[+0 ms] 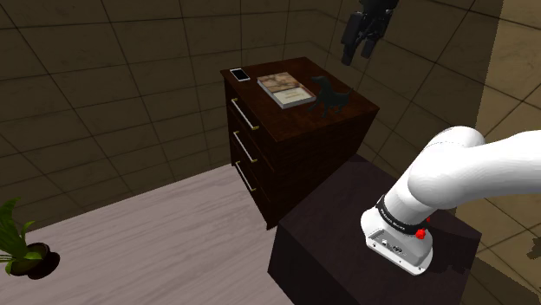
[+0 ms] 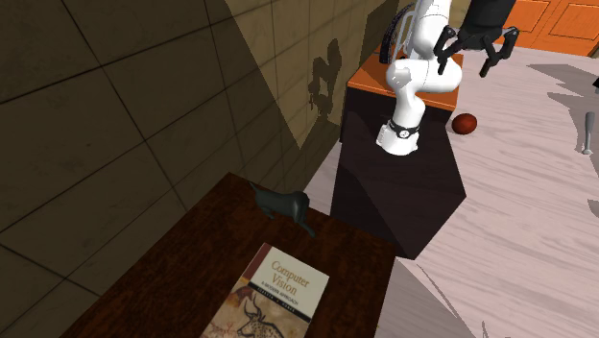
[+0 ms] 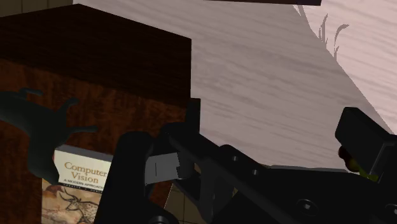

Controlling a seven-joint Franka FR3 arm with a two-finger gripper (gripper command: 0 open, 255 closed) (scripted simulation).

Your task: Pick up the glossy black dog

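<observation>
On the shoulder view's left end of the dark wooden dresser (image 1: 299,147) lies a small phone (image 1: 240,74). A book (image 1: 286,89) rests in the middle. Just right of it, near the top's right edge, stands the glossy black dog (image 1: 330,94), upright on its legs and apart from the book. Its body runs roughly left to right along the top, so the narrow way across its back lies near to far. Which end is the head I cannot tell for sure. Further right and well above it hangs the gripper (image 1: 357,54), fingers pointing down and spread apart, with nothing between them and touching nothing. The relation that matters, as I judge it, is that the dog lies below the hand and a little to its left in that view. The coming move is a descent with a long sideways move over to the dog. In the wrist view the dog's dark shape sits off to one side of the fingers, next to the book and not between them, which suggests the hand is not yet centred over it. The fingers would best close across the body's narrow width, and the book close by leaves less room on that side.
</observation>
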